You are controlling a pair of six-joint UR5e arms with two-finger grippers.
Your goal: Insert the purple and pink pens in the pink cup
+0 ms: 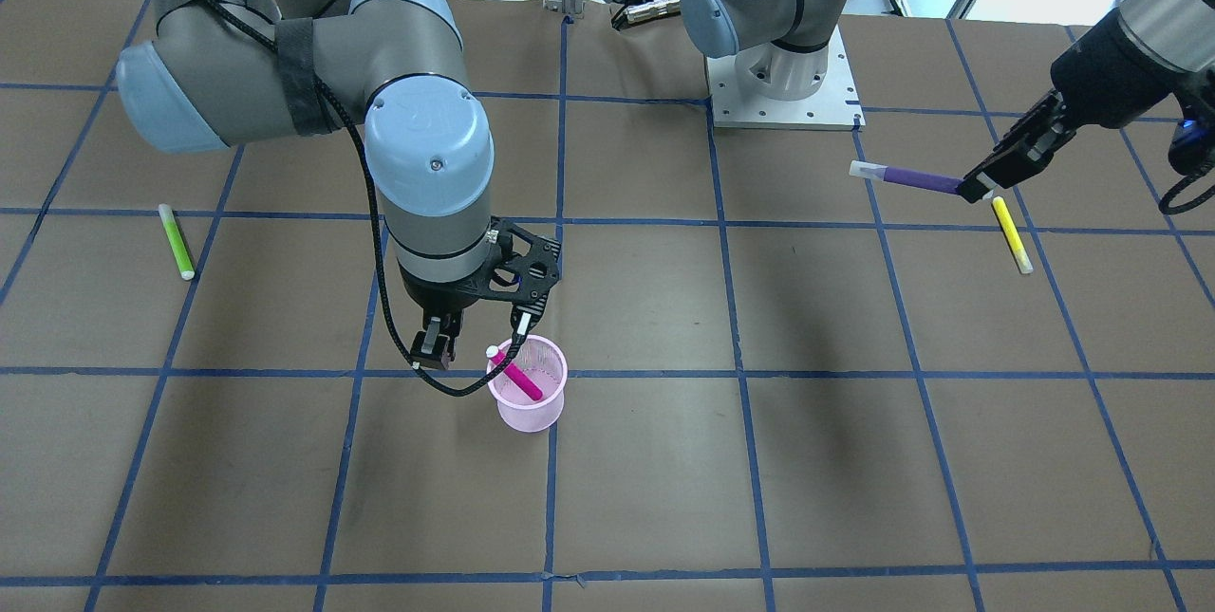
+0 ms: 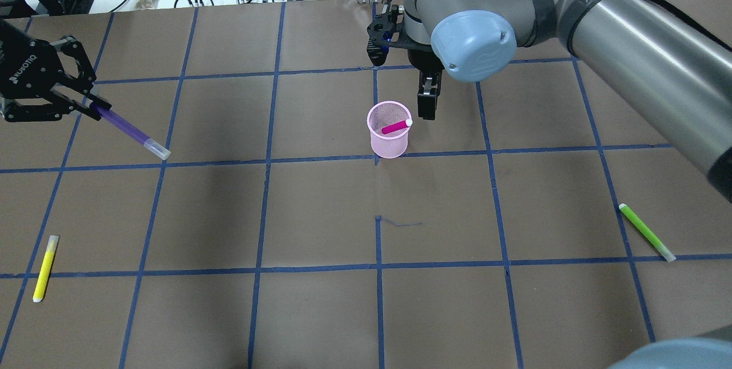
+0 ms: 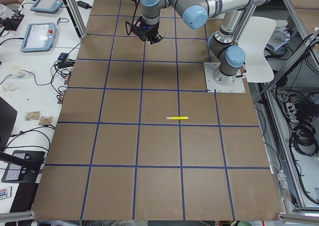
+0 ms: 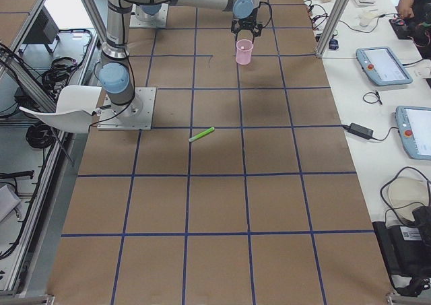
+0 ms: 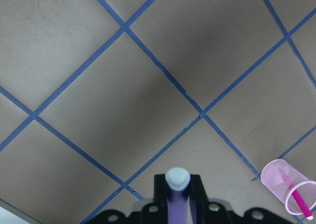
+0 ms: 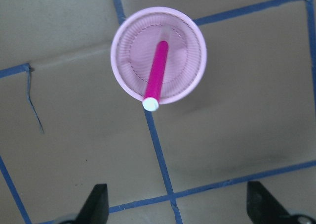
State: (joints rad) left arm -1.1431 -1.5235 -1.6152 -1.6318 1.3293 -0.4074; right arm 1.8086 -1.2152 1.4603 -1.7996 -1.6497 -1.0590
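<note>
Overhead exterior view: the left end effector (image 2: 91, 104) pinches a purple pen with a clear cap (image 2: 130, 131) above the brown gridded bench (image 2: 320, 214), well apart from the pink mesh cup (image 2: 389, 139). A magenta pen with a white tip (image 2: 396, 126) leans inside that cup. The right end effector (image 2: 427, 97) hangs just beside the cup's rim. A yellow highlighter (image 2: 44, 269) and a green highlighter (image 2: 647, 231) lie flat (both far from the cup).

Right wrist-mounted view: the right fingers (image 6: 96, 204) stand spread and empty.

Left wrist-mounted view: the purple pen sits clamped, cup at lower right.
</note>
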